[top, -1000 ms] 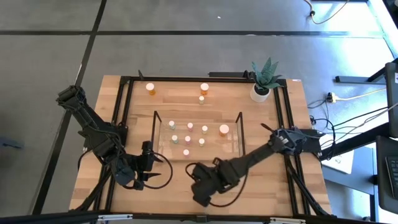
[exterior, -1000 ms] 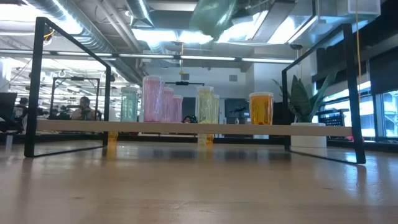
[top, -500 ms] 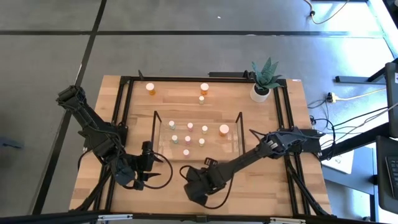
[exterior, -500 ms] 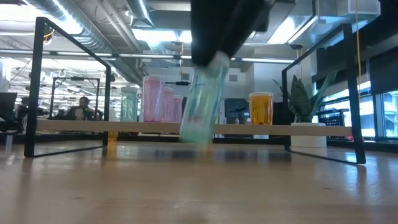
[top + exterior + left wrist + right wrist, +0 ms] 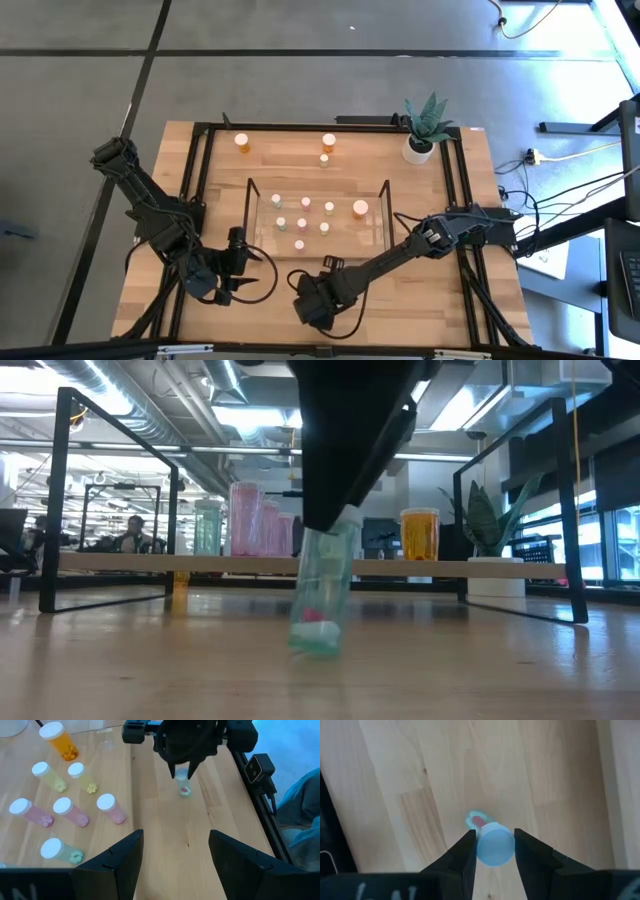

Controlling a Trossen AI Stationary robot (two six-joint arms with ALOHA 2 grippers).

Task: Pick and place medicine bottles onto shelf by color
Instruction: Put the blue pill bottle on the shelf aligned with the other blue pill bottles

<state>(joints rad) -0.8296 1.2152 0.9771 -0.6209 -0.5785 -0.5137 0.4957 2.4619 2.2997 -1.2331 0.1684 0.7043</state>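
Right gripper [image 5: 492, 851], dark, two-fingered: clamped on a greenish translucent bottle [image 5: 322, 592], cylindrical, white-capped, held tilted at the wooden table [image 5: 440, 300] near its front edge, before the clear shelf [image 5: 378, 235] carrying capped bottles. Left gripper [image 5: 172, 852]: parted jaws, nothing between, near the front-left.

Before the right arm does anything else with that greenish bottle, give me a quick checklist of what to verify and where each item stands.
1. Right gripper closed on the greenish bottle: ok, fingers flank its cap.
2. Bottle upright: not ok, it tilts in the low view.
3. Bottle base on the table: cannot tell, it looks at or just above the wood.
4. Left gripper clear of the bottle: ok, open and standing apart.
5. Room on the shelf: ok, bare acrylic shows between bottles.
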